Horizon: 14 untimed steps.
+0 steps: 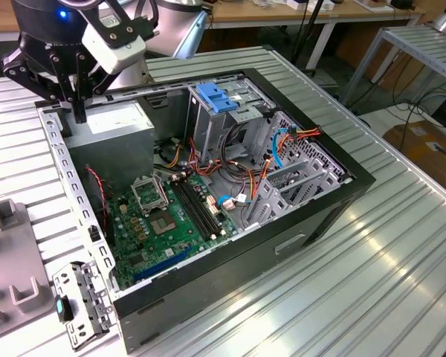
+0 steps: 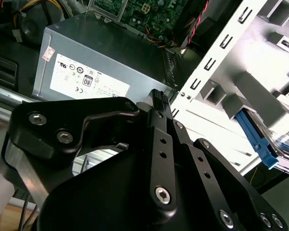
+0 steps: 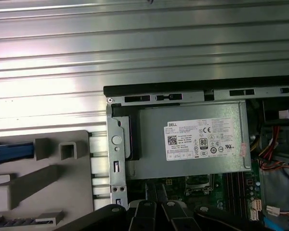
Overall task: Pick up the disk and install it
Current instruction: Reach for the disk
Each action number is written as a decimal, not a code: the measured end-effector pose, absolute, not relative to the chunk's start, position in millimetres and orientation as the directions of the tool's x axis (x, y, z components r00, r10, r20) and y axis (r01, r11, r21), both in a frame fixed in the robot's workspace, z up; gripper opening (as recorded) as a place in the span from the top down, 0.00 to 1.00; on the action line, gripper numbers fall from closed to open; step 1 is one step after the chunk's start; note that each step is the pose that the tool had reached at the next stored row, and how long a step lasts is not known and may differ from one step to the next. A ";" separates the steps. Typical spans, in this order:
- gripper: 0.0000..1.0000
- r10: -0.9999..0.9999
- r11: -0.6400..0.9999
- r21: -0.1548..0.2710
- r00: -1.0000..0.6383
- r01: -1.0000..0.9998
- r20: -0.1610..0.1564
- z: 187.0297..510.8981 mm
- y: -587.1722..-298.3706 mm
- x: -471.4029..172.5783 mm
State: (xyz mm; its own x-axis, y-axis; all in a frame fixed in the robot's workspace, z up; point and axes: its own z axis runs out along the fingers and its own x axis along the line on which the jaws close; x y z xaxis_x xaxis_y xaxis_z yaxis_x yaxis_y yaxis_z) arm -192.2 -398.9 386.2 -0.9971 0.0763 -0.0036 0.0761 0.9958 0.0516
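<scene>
My gripper (image 1: 79, 117) hangs over the back corner of the open computer case (image 1: 312, 216), just above the case rim beside the grey power-supply box (image 1: 115, 123). Its black fingers (image 2: 156, 98) stand pressed together with nothing between them. The disk (image 2: 285, 148) shows partly in the second wrist view as a flat piece with a blue side rail (image 2: 255, 138), resting in a grey holder (image 2: 260, 72) outside the case. In the first wrist view the blue rail (image 3: 9, 151) lies on that grey holder (image 3: 43, 178), apart from the gripper (image 3: 156, 206).
Inside the case lie a green motherboard (image 1: 163, 216), loose coloured cables (image 1: 238, 167) and a tall drive cage with a blue handle (image 1: 217, 98). A perforated metal case rim (image 1: 67, 178) runs along the exterior view's left. The case stands on a ribbed aluminium table (image 1: 357, 297).
</scene>
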 end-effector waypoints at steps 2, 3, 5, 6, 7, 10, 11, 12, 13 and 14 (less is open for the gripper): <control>0.89 0.076 0.996 0.051 -0.997 0.076 -0.003 386.0 -398.9 -193.4; 0.89 0.076 0.996 0.052 -0.997 0.076 -0.003 386.0 -398.9 -193.7; 0.89 0.076 0.996 0.052 -0.997 0.076 -0.002 385.9 -398.9 -194.3; 0.89 0.076 0.996 0.051 -0.997 0.076 -0.002 385.9 -398.9 -194.6; 0.89 0.076 0.996 0.051 -0.997 0.076 -0.002 385.8 -398.9 -195.1; 0.89 0.076 0.996 0.051 -0.997 0.076 -0.001 385.6 -398.9 -196.5; 0.89 0.076 0.996 0.051 -0.997 0.076 -0.001 385.6 -398.9 -196.9; 0.89 0.076 0.996 0.051 -0.997 0.076 -0.001 385.5 -398.9 -197.2; 0.89 0.076 0.996 0.051 -0.997 0.076 -0.001 385.4 -399.0 -198.0; 0.89 0.076 0.996 0.051 -0.997 0.076 -0.001 385.3 -398.9 -198.8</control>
State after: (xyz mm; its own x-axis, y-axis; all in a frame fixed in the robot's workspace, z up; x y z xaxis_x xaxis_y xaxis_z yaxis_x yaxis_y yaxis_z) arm -198.8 -398.9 385.3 -0.9971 0.0764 -0.0005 0.0763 0.9958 0.0514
